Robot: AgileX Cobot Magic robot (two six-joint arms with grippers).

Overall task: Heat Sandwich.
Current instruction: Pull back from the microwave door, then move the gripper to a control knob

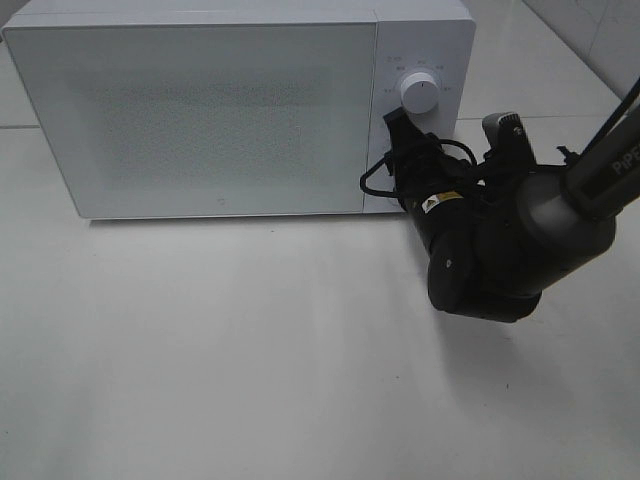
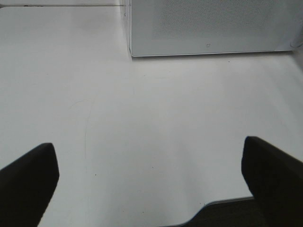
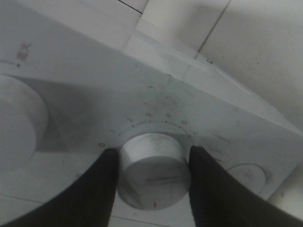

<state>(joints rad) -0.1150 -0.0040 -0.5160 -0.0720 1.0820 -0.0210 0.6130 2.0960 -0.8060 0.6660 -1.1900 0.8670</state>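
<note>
The sandwich is out of view. The white microwave (image 1: 200,110) stands at the back of the table with its door closed. My right gripper (image 3: 154,163) is shut on a round white dial (image 3: 152,174) of the control panel, one dark finger (image 3: 94,189) pressed against each side. From above, that gripper (image 1: 400,135) reaches the panel just below the upper dial (image 1: 418,92) and hides the one it holds. My left gripper (image 2: 149,158) is open above bare table, with the microwave's front (image 2: 208,28) some way ahead of it. The left arm does not show in the high view.
A second dial (image 3: 19,125) sits beside the held one on the panel. The right arm's bulky black wrist (image 1: 490,260) hangs over the table to the right of the microwave. The white tabletop (image 1: 250,350) spreads in front, and its near edge (image 2: 222,202) shows by the left gripper.
</note>
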